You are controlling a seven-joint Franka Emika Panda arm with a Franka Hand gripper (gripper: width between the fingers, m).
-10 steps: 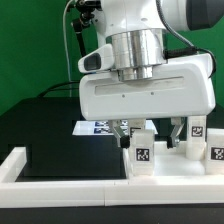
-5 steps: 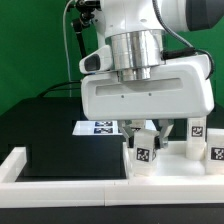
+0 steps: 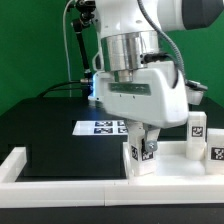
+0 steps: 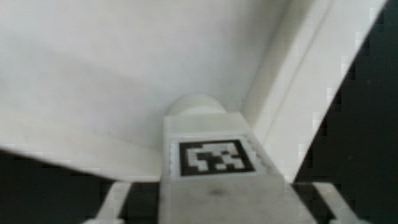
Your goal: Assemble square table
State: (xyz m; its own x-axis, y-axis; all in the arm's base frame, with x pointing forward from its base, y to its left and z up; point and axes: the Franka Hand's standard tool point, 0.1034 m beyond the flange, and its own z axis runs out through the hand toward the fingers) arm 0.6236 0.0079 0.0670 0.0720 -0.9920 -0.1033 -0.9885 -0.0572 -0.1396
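My gripper [image 3: 146, 140] is shut on a short white leg [image 3: 140, 158] that stands upright with black-and-white tags on two visible faces. In the wrist view the leg [image 4: 217, 140] runs out from between my fingers [image 4: 118, 196], its rounded tip against the white square table top [image 4: 107, 70], close to the raised rim [image 4: 299, 70]. In the exterior view the table top [image 3: 176, 168] lies low at the right, partly hidden by my hand. Two more tagged legs [image 3: 197, 128] [image 3: 217, 153] stand upright at the exterior view's right.
A long white bar [image 3: 60, 172] edges the black surface along the front and left. The marker board [image 3: 103, 127] lies flat behind my hand. A green wall stands at the back, and cables hang by the arm.
My hand has turned about its vertical axis, from broadside to angled. The leg has turned with it and now shows two tagged faces. The fingers came closer together.
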